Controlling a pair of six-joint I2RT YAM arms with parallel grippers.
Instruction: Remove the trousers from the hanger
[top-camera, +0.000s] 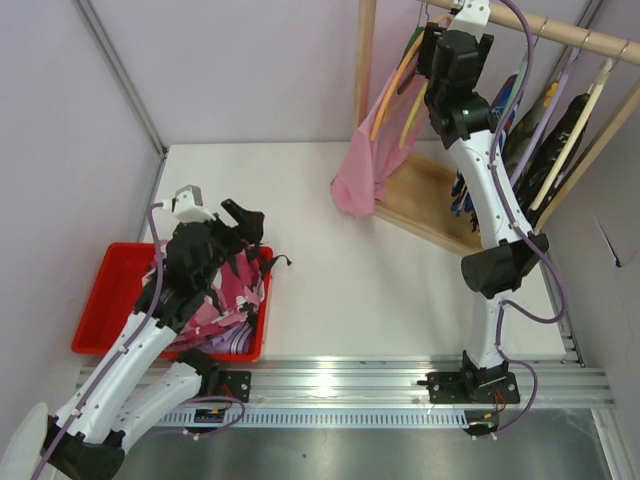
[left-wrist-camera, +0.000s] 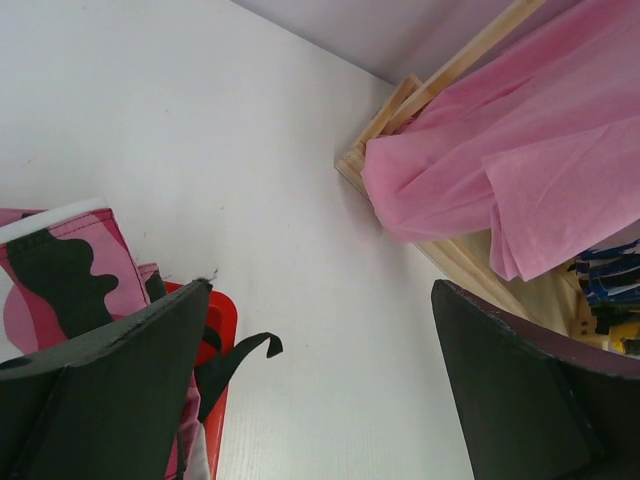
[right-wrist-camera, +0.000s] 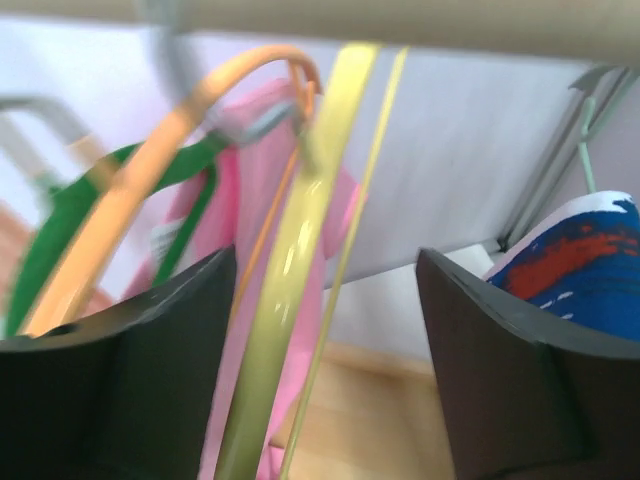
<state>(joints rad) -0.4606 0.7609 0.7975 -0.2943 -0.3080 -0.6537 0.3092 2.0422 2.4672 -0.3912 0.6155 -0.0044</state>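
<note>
The pink camouflage trousers lie bunched in the red bin, off the hanger; the left wrist view shows a fold of them by the left finger. My left gripper is open and empty just above the bin's far right corner. The yellow hanger hangs bare on the wooden rail. My right gripper is raised to the rail and open, and the yellow hanger runs between its fingers without being gripped.
A plain pink garment hangs on a green hanger, behind the bare orange hanger beside the yellow one. Dark and blue garments hang further right. The rack's wooden base sits at the table's back right. A black strap trails over the bin's edge.
</note>
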